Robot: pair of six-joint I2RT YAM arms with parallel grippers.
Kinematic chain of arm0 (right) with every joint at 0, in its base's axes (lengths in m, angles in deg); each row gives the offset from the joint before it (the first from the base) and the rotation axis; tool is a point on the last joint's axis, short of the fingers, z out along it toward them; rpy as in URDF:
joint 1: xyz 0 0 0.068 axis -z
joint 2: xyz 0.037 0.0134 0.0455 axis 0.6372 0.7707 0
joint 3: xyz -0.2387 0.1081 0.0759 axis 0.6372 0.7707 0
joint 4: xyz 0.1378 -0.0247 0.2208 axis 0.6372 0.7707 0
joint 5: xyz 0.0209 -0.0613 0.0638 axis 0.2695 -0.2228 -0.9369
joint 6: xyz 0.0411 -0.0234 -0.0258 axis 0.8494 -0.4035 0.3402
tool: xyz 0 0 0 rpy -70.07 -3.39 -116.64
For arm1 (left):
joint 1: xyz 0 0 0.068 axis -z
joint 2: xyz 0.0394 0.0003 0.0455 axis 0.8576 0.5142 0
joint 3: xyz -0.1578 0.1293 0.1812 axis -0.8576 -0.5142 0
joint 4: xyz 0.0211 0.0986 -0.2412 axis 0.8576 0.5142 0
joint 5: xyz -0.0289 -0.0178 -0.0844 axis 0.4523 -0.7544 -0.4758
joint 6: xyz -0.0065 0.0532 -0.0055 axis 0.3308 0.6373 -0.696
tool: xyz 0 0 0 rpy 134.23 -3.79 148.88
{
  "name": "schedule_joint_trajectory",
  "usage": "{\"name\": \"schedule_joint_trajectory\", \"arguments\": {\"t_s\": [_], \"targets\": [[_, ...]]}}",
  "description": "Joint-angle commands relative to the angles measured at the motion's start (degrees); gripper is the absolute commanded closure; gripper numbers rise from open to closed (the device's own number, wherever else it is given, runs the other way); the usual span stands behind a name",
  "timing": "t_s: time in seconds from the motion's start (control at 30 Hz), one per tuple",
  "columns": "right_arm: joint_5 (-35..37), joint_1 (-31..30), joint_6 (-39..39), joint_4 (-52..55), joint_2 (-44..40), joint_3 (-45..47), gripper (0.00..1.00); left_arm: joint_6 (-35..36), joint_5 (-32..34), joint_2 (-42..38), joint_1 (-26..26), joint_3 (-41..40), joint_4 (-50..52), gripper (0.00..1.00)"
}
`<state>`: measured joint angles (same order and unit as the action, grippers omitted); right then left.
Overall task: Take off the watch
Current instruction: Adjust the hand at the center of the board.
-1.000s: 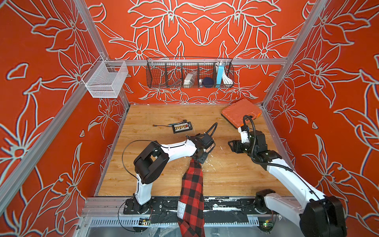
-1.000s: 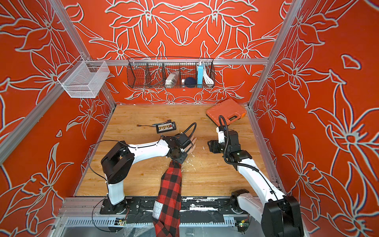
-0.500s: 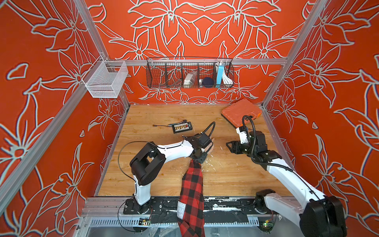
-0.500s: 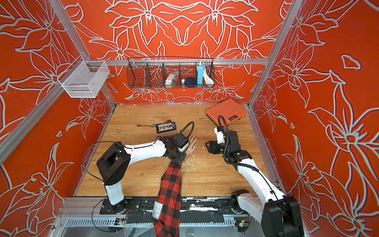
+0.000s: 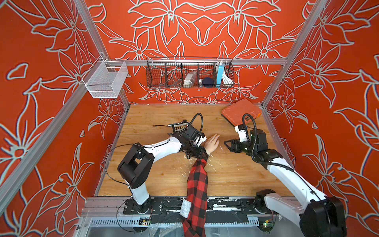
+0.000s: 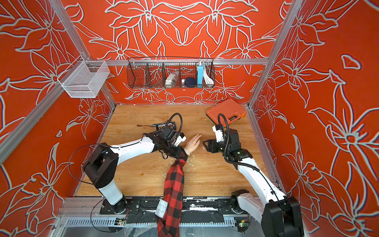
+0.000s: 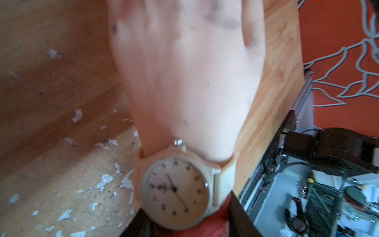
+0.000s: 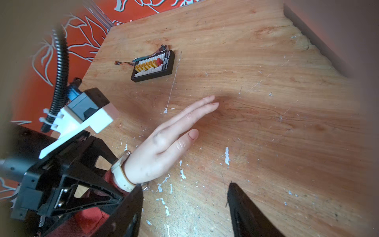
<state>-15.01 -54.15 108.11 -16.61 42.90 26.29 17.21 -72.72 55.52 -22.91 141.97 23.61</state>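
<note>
The left hand (image 5: 203, 152) sits at the wearer's wrist (image 8: 133, 170) with a jaw on each side of the watch (image 7: 174, 190). The watch is strapped on that wrist, dial up, right under this hand. Whether the jaws already press on it I cannot tell, as their tips are blurred and partly hidden. The step in hand looks like getting a first hold, with nothing undone: the cream strap (image 8: 121, 178) is closed round the wrist. The next move probably calls for a fine pinch at what looks like the buckle (image 8: 144, 186), then a pull to free the strap end. Ahead of the left hand the wearer's hand is held up above the desk (image 5: 164, 176), fingertips near the right hand (image 5: 227, 144), whose jaws stand wide and empty. The dial numerals are blurred. Behind the left hand, a white label (image 5: 185, 208) on the plaid sleeve (image 5: 196, 184) shows only partial letters. The print on the connector board (image 8: 153, 65) is too small to read.
</note>
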Motion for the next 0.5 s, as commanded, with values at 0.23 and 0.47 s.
{"name": "schedule_joint_trajectory", "arguments": {"t_s": [0.23,0.47], "targets": [[-4.8,-0.2,0.3,0.6,-0.4,-1.0,0.32,-3.5,-19.6,5.4,-0.7,1.7,-4.8,0.64],[6.6,-5.5,-4.7,2.8,-3.1,0.0,0.35,-1.4,-21.6,6.2,-2.8,2.7,-1.3,0.64]]}}
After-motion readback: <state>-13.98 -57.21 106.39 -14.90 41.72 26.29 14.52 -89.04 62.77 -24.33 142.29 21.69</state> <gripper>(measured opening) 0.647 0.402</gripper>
